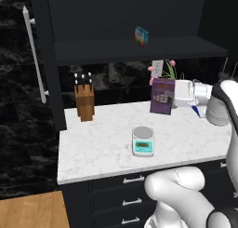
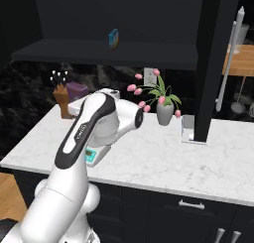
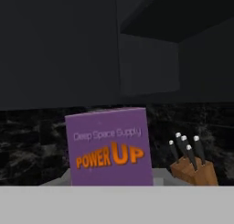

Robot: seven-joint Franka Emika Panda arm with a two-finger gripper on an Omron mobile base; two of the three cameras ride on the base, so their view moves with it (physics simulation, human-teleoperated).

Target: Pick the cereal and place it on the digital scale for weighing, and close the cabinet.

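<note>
Cereal (image 1: 162, 96): tall purple box, upright, seen right of centre in the left base view, lifted clear of the marble tabletop (image 1: 107, 138) with its lower edge above the stone; its printed face also stands at lower centre of the hand view, square to the camera. Pincer (image 1: 175, 96): clenched on the cereal at the box's right edge, the white wrist running off toward the right of the frame. Digital scale (image 1: 142, 141): teal-and-white, at centre of the left base view, near the front edge of the tabletop, below and slightly left of the held box and well apart from it; round grey plate bare. In the right base view the scale is partly hidden behind the arm, lower left of centre. Cabinet (image 1: 139, 50): open; left door (image 1: 44, 59) swung out along the left side of the left base view with its long silver handle (image 1: 33, 55) showing, right door standing edge-on at upper right of the right base view. Inner shelf carries a small light-blue box (image 1: 141, 35), upper centre. Other items: knife block (image 1: 84, 100) at left rear of the tabletop; vase of pink tulips (image 2: 163, 105) at centre of the right base view. Status, as judged: pick done, box in transit; placing on the plate outstanding; release outstanding; both doors outstanding. Roughly a third of the job appears complete.
</note>
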